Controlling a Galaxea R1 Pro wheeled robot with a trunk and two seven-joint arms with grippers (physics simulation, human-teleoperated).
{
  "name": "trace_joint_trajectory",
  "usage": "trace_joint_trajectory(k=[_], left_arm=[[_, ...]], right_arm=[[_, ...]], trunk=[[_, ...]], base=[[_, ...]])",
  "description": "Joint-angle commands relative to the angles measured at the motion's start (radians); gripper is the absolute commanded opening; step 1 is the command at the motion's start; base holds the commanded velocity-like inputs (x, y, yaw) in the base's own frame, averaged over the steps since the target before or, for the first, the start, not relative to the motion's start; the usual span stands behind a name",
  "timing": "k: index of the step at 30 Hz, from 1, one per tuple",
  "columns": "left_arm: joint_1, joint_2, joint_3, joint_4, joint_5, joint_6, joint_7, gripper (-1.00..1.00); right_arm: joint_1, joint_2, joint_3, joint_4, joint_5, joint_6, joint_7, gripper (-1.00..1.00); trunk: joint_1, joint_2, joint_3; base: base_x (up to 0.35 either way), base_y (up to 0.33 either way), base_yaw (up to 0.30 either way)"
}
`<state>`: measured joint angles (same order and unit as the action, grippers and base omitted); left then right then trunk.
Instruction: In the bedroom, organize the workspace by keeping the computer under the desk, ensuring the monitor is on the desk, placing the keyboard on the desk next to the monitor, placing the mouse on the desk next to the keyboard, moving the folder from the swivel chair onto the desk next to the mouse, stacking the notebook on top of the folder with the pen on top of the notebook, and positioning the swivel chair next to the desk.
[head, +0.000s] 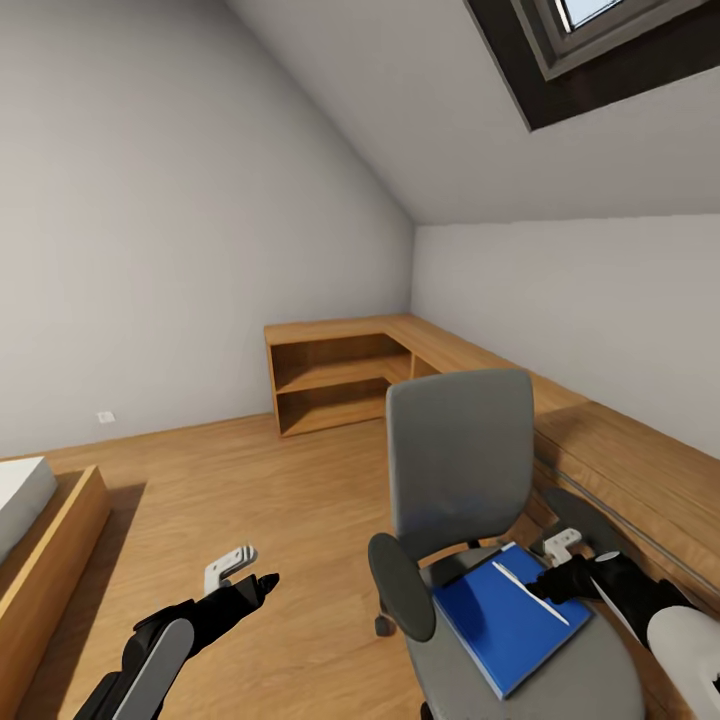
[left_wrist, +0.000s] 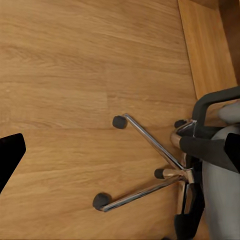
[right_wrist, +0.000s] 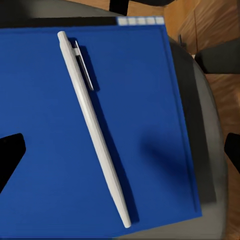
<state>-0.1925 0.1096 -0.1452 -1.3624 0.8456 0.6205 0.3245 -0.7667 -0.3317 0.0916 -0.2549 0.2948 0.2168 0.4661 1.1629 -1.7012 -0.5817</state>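
I see the blue folder (head: 512, 618) lying on the swivel chair (head: 462, 470) seat with the white pen (head: 530, 593) on it, so nothing has reached the desk yet. My right hand (head: 553, 583) hovers open over the pen; left hand (head: 262, 583) looks open beside the chair.

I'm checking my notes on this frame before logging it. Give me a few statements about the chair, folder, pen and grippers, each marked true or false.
1. The blue folder lies on the swivel chair seat. True.
2. A white pen lies on the folder. True.
3. The right gripper holds the pen. False: its fingers are open above the folder, with the pen lying free.
4. The left gripper grips the chair's armrest. False: it hovers over the wood floor, beside the chair's base.
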Motion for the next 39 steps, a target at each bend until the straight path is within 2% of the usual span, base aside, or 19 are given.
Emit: trace_joint_trajectory(k=[1, 6, 8, 13, 14, 15, 24, 31, 39], left_arm=[[-0.001, 0.001, -0.002, -0.001, 0.011, 0.001, 0.010, 1.00], [-0.001, 0.001, -0.002, -0.001, 0.010, 0.001, 0.010, 1.00], [-0.001, 0.001, -0.003, -0.001, 0.011, 0.001, 0.010, 1.00], [-0.001, 0.001, -0.003, -0.001, 0.011, 0.001, 0.010, 1.00], [-0.001, 0.001, -0.002, -0.001, 0.011, 0.001, 0.010, 1.00], [-0.001, 0.003, -0.002, -0.001, 0.010, 0.001, 0.010, 1.00], [-0.001, 0.003, -0.002, -0.001, 0.011, 0.002, 0.010, 1.00], [-0.001, 0.005, -0.002, 0.000, 0.014, 0.002, 0.008, 1.00], [-0.001, 0.004, -0.006, 0.015, 0.014, 0.001, 0.007, 1.00]], right_arm=[[0.000, -0.004, 0.008, -0.001, -0.002, 0.003, 0.007, 1.00], [0.000, -0.020, 0.005, 0.003, -0.005, -0.011, 0.060, 1.00], [0.000, -0.041, 0.004, 0.005, -0.006, -0.049, 0.131, 1.00], [0.000, -0.065, -0.002, 0.006, -0.006, -0.087, 0.194, 1.00], [0.000, -0.069, -0.005, 0.006, -0.007, -0.090, 0.202, 1.00], [0.000, -0.087, -0.031, 0.006, -0.020, -0.107, 0.244, 1.00], [0.000, -0.104, -0.045, 0.006, -0.055, -0.136, 0.271, 1.00], [0.000, -0.107, -0.048, 0.006, -0.106, -0.144, 0.273, 1.00], [0.000, -0.104, -0.047, 0.007, -0.118, -0.144, 0.271, 1.00]], trunk=[[0.004, -0.008, -0.004], [0.023, -0.043, -0.020], [0.031, -0.057, -0.026], [0.050, -0.092, -0.042], [0.054, -0.099, -0.045], [0.054, -0.099, -0.045], [0.054, -0.099, -0.045], [0.054, -0.099, -0.045], [0.054, -0.099, -0.045]], base=[[0.000, 0.000, 0.000], [0.000, 0.000, 0.000], [0.000, 0.000, 0.000], [0.000, 0.000, 0.000], [0.000, 0.000, 0.000], [0.000, 0.000, 0.000], [0.000, 0.000, 0.000], [0.000, 0.000, 0.000], [0.109, -0.016, 0.000]])
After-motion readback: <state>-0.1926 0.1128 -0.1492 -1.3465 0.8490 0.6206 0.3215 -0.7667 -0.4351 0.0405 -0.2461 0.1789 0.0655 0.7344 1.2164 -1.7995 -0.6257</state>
